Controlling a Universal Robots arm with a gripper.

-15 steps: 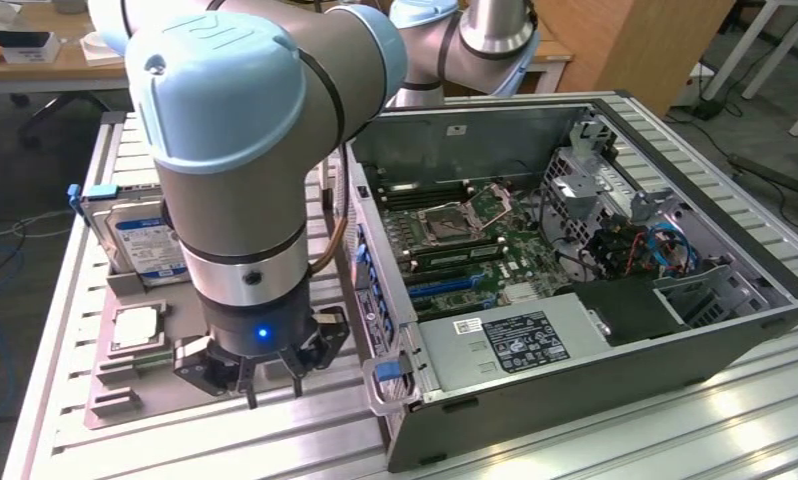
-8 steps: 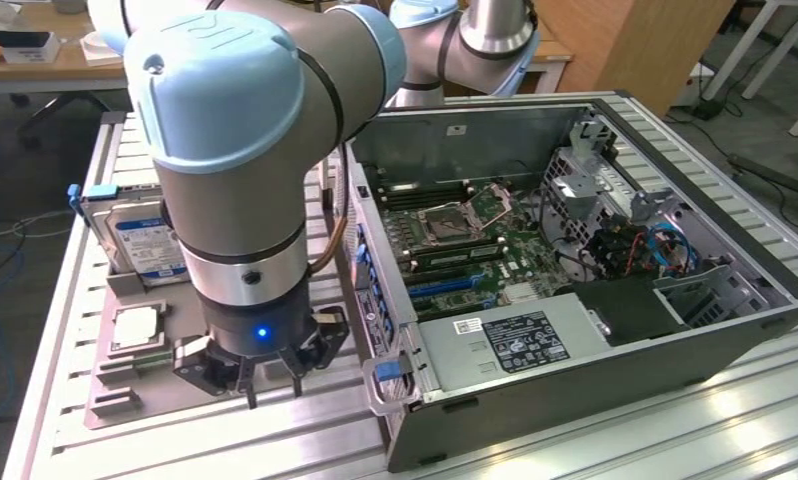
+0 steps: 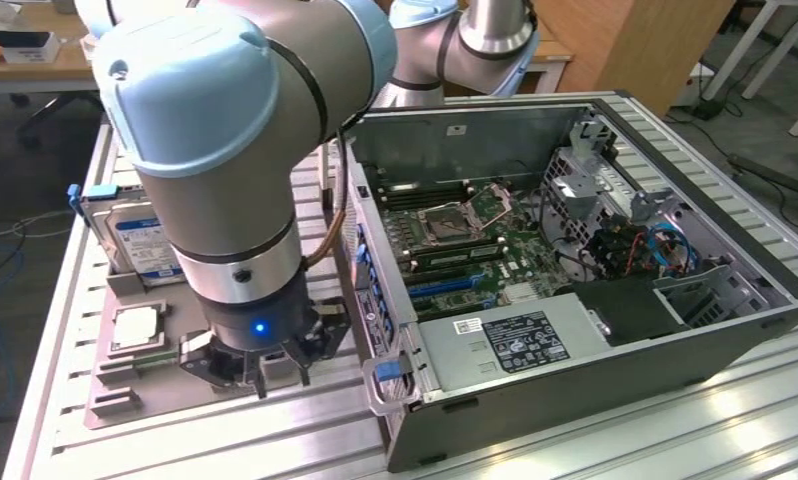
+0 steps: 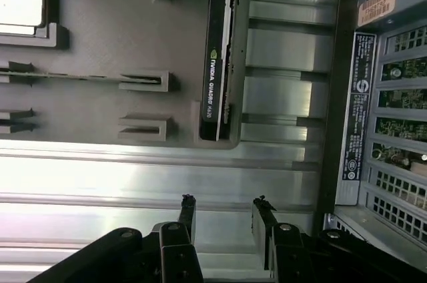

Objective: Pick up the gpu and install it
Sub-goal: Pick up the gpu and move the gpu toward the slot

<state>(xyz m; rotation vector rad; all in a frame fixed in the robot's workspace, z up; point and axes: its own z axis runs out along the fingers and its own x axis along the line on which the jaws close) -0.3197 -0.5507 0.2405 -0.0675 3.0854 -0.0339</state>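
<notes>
The gpu [image 4: 217, 63] stood on edge in the gray tray [image 4: 100, 36] on the slatted aluminium surface [image 3: 666, 440], beside the open computer case [image 3: 599, 400]. The gripper [image 4: 223, 204] hovered near it, fingers [image 4: 188, 213] apart and empty. Cables [image 3: 769, 165] lay on the room's floor.

Slatted aluminium table [image 3: 719, 420] under a grey parts tray [image 3: 139, 300] and open computer case [image 3: 573, 405]
</notes>
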